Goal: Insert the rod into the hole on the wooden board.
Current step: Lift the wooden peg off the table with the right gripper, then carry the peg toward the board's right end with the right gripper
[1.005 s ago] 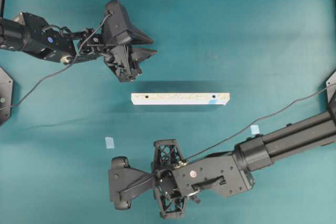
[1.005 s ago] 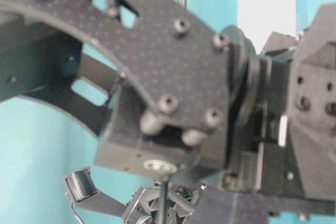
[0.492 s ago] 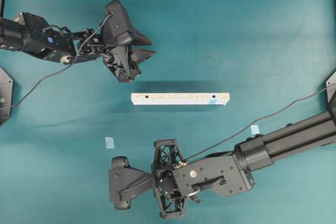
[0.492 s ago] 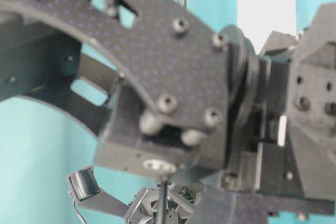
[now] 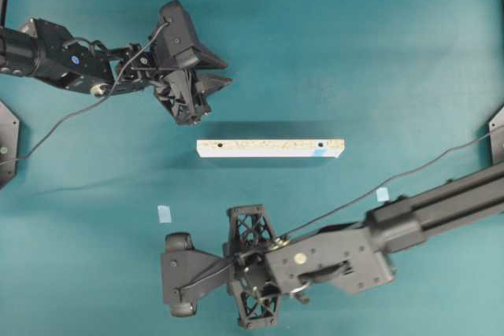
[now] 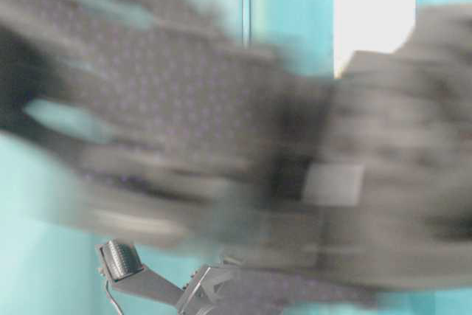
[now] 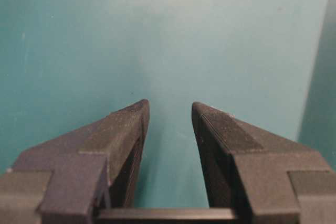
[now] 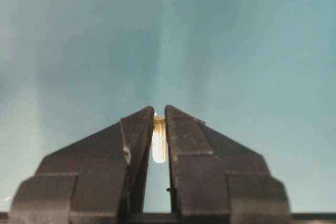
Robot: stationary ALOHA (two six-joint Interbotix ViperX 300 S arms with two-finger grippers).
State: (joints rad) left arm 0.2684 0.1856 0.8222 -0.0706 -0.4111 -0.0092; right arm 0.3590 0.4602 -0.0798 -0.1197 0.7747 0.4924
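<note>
Near centre of the teal table [image 5: 394, 53], overhead view: the wooden board [image 5: 270, 148] lies flat, long axis running left-right, w/ a blue mark [image 5: 320, 152] at its right end. The hole [image 5: 320, 145] is the small dark dot just above that mark; a second hole [image 5: 220, 145] sits near the plain left end. Both holes look unfilled.

Right wrist view: my right gripper [image 8: 159, 116] is clamped on the rod [image 8: 159, 141], a short cream dowel standing upright betw. the two fingertips [image 8: 137, 124], its top roughly level w/ the tips. Only bare teal surface lies beyond it. Overhead, my right gripper [image 5: 250, 273] sits below the board, well apart from it, nearer the board's left half than the marked end.

Left wrist view: my left gripper [image 7: 168, 109] has its jaws apart w/ nothing betw. them, just table. Overhead, my left gripper [image 5: 191, 112] hangs above and left of the board's plain end, near it but not touching.

Two pale-blue tape squares lie on the table: one [image 5: 164, 213] below-left of the board, one [image 5: 383, 193] below-right.

Table-level view: heavy motion blur; arm hardware fills much of the frame, but the white board w/ a hole is readable at upper right.
</note>
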